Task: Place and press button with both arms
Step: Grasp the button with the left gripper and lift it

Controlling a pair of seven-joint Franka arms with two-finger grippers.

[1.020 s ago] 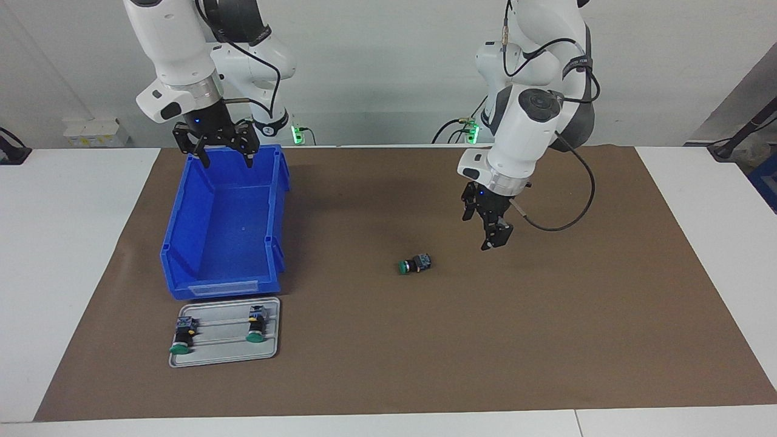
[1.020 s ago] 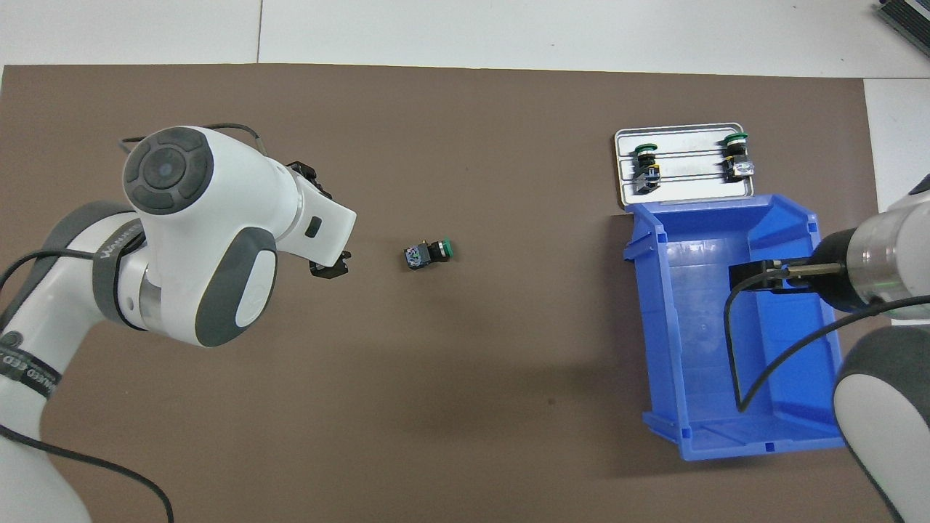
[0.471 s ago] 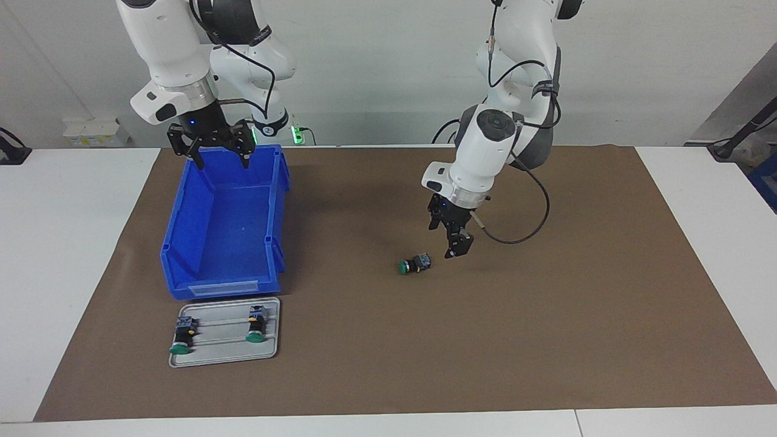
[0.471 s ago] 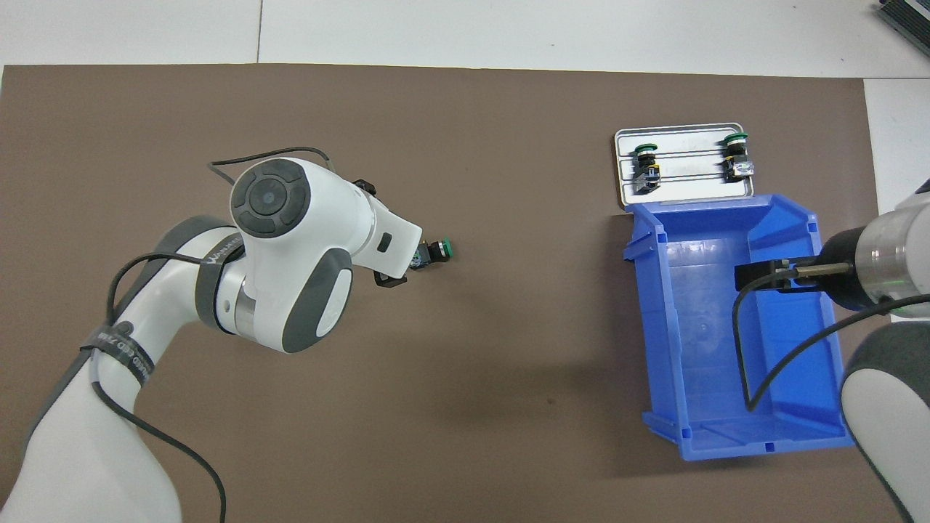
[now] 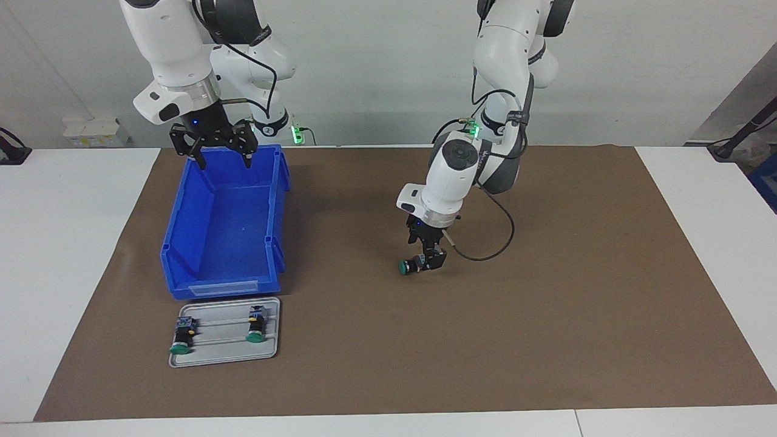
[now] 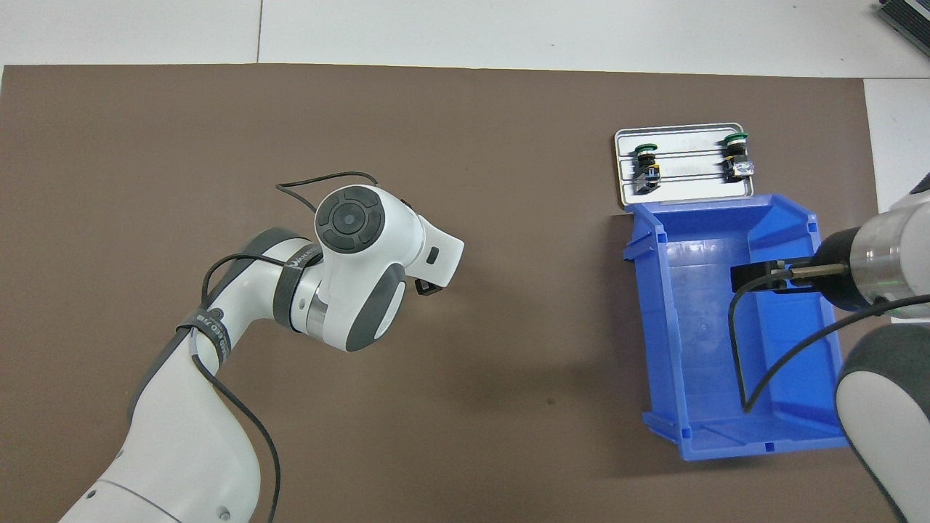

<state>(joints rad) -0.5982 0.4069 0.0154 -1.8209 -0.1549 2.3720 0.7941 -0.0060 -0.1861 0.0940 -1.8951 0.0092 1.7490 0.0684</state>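
Button (image 5: 408, 266) with a green cap lies on its side on the brown mat (image 5: 546, 291), about midway between the two arms' ends of the table. From overhead it is hidden under the left arm's wrist.

Largest in view, the mat covers most of the white table (image 5: 73, 243). On it, toward the right arm's end, stands an open blue bin (image 5: 224, 224). A small grey metal tray (image 5: 224, 355) lies just beside the bin's end farther from the robots, and two more green-capped buttons (image 5: 179, 335) (image 5: 255, 325) rest on it, well apart from each other.

The left gripper (image 5: 430, 262) is down at the loose button, its fingers standing spread around the terminal-block end; whether they touch it cannot be told, and nothing is lifted.

The right gripper (image 5: 221, 156) hangs over the bin, jaws wide open and holding nothing.
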